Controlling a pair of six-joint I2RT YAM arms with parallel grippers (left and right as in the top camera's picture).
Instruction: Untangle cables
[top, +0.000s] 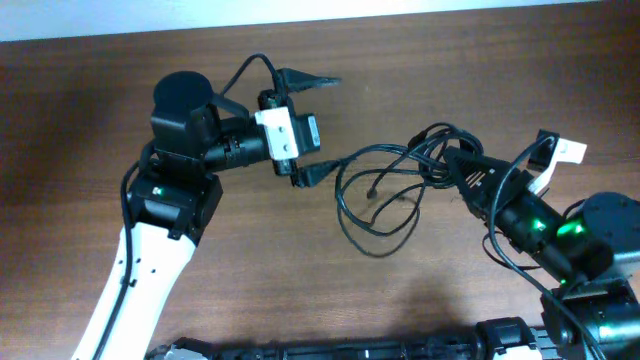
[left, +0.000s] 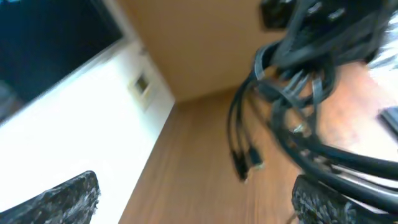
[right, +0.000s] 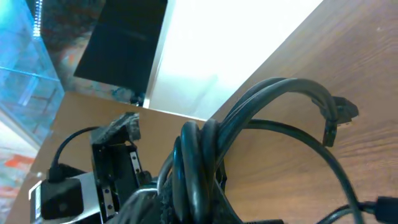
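The cables (top: 385, 190) are thin black cords in tangled loops above mid-table, between the two arms. My right gripper (top: 462, 172) is shut on a bunch of several strands at the tangle's right end. In the right wrist view the bundle (right: 202, 155) runs through the jaws (right: 205, 202), and one plug end (right: 339, 115) hangs over the wood. My left gripper (top: 318, 127) is open wide at the tangle's left end, with one cable running past its lower finger. The left wrist view shows the cables (left: 280, 106), two dangling plug ends (left: 245, 165) and the spread fingers (left: 196, 193).
The wooden table (top: 250, 270) is bare. The left arm's white camera block (top: 285, 135) sits behind its fingers. A white wall and a dark screen (right: 124, 43) lie beyond the table's far edge.
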